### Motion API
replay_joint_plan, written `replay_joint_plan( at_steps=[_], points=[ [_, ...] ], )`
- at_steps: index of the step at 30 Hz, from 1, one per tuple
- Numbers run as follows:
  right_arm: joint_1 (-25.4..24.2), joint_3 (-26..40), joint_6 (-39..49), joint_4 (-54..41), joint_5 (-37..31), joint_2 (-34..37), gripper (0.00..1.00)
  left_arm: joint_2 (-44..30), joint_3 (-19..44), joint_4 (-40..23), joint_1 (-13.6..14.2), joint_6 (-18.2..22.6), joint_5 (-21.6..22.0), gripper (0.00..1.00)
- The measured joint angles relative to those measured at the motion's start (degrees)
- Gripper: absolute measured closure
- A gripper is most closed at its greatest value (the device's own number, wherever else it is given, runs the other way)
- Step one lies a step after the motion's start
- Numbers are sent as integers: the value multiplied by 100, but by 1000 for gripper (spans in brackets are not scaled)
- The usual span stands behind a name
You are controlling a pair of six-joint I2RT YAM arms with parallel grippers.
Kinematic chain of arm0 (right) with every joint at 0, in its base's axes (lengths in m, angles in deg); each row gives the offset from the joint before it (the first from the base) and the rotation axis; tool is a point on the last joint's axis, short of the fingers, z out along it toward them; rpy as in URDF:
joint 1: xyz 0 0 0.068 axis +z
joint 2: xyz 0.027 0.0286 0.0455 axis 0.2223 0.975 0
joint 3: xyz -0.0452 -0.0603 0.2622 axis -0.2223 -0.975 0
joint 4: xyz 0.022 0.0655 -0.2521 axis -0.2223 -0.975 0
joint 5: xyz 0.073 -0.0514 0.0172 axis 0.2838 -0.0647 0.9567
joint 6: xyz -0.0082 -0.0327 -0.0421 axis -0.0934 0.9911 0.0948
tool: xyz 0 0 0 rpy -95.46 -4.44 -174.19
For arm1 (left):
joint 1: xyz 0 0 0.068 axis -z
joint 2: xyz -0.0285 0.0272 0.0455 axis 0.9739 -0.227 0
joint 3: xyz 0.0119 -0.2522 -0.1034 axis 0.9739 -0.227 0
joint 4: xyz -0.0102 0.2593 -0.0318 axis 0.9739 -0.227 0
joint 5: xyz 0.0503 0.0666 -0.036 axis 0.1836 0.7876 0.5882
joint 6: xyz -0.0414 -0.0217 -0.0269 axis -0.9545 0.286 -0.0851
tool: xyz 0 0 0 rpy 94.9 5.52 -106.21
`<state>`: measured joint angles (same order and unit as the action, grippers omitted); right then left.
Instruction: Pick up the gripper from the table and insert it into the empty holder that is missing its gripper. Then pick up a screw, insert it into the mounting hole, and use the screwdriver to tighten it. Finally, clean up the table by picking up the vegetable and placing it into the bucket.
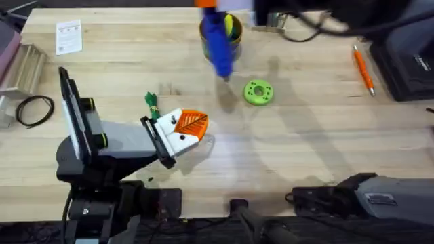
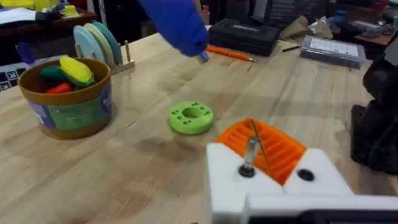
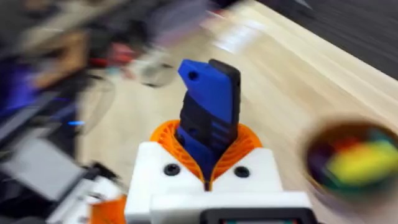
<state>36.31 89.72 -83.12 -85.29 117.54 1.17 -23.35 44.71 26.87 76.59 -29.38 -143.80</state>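
Above the bucket (image 1: pixel 230 30), the right gripper (image 3: pixel 208 177) holds the screwdriver (image 1: pixel 218 42) firmly, its tip pointing down toward the table; the left gripper's jaws are closed and carry an upright screw (image 2: pixel 249 155).

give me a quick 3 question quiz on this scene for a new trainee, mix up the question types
1. True or false: the right gripper is shut on the blue screwdriver.
2. Multiple choice: in the overhead view, the dark-green vegetable lies
A. inside the bucket
B. on the table, close beside the left gripper
C. on top of the green disc
3. Fill in: the thin orange pen-like tool lies on the table near the ____ edge of the overhead view.

Key: 1 true; 2 B; 3 right
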Motion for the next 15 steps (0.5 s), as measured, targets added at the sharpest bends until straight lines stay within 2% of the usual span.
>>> replay_joint_plan(
  at_steps=[3, 8, 15],
  points=[
    [-447, 237, 592, -1352, -796, -289, 981, -1, 0, 0, 0, 0, 0, 997],
    [-1119, 445, 2078, -2899, -2121, -632, 981, -2, 0, 0, 0, 0, -1, 997],
    [-1594, 461, 4768, -4546, -3378, -115, 981, 0, 0, 2, 0, 0, -2, 997]
  ],
)
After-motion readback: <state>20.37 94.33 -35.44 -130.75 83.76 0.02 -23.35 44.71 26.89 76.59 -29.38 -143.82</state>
